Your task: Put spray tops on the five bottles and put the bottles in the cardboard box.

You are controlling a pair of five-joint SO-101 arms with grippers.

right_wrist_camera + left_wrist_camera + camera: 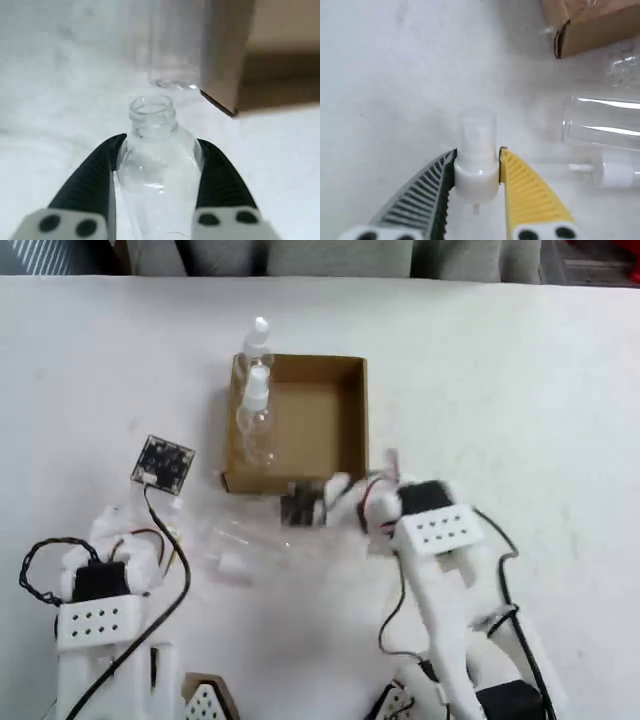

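My left gripper is shut on a white spray top with a clear cap, held just above the table. My right gripper is shut on a clear bottle whose neck is open, near the cardboard box and its front wall. In the box's left part lies one bottle with a spray top on. A second topped bottle stands at the box's far left corner. More clear bottles lie on the table between the arms, one beside a loose spray top.
The small black board with a cable left of the box is my left arm's wrist camera. The box corner is close ahead of the right gripper, with another clear bottle lying beside it. The left arm sits at the table's front left.
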